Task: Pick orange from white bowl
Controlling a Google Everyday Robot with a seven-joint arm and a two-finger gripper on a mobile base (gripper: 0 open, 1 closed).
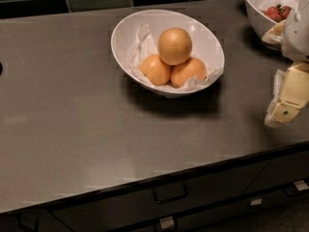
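Gripper (285, 100) at the right edge, cream-coloured, tilted, over the dark counter (72, 124) near its front lip; spread or pressed together, cannot tell. Well to its left and further back: white bowl (120, 35), oval, lined with crumpled paper (139, 47). Inside, topmost: orange (175, 46), large and dull tan, resting on two smaller, brighter fruits (155, 69), well apart from the gripper. Just beyond the gripper, at the back right corner: second white bowl (255, 11) holding red fruits (277, 12). Below the gripper, under the counter lip: drawer fronts (169, 192) with handles.
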